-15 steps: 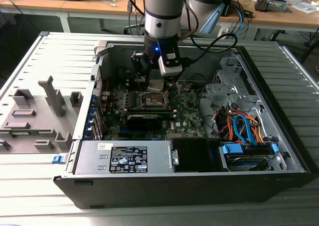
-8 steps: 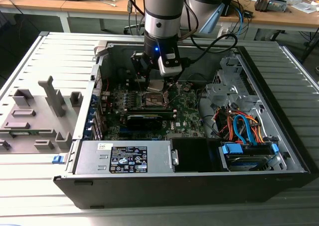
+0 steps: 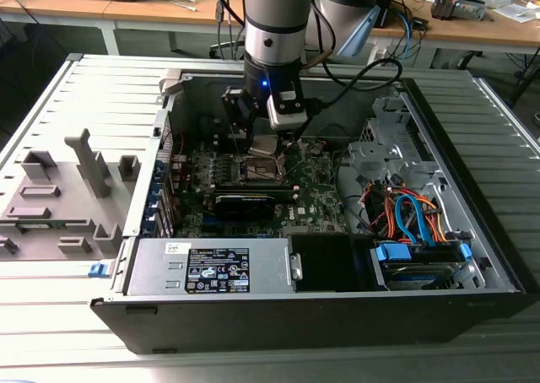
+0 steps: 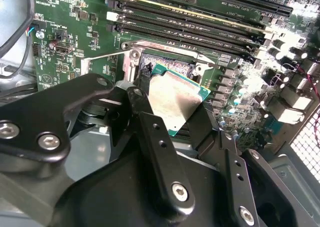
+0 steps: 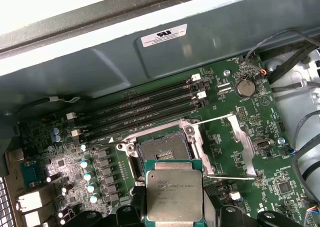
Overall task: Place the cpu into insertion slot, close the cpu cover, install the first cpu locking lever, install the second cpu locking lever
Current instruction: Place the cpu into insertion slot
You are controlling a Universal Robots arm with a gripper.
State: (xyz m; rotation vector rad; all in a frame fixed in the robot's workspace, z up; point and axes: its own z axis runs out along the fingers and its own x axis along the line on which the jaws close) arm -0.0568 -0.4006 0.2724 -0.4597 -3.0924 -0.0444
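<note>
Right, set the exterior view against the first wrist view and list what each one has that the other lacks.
Exterior view, not the first wrist view: the power supply and the orange and blue cables. First wrist view, not the exterior view: the white label on the case wall. Both: the gripper shut on the cpu, near the empty insertion slot.

What the end effector keeps from us

In the second wrist view, the end effector [image 4: 172, 109], clamped on the cpu [image 4: 175, 99], hides the chip's lower edges behind its black fingers, and the chip itself hides part of the insertion slot [image 4: 149, 67]. In the first wrist view the chip covers the slot's near side, and the picture's edge cuts off the fingers. In the exterior view we cannot tell whether chip and slot touch.
</note>
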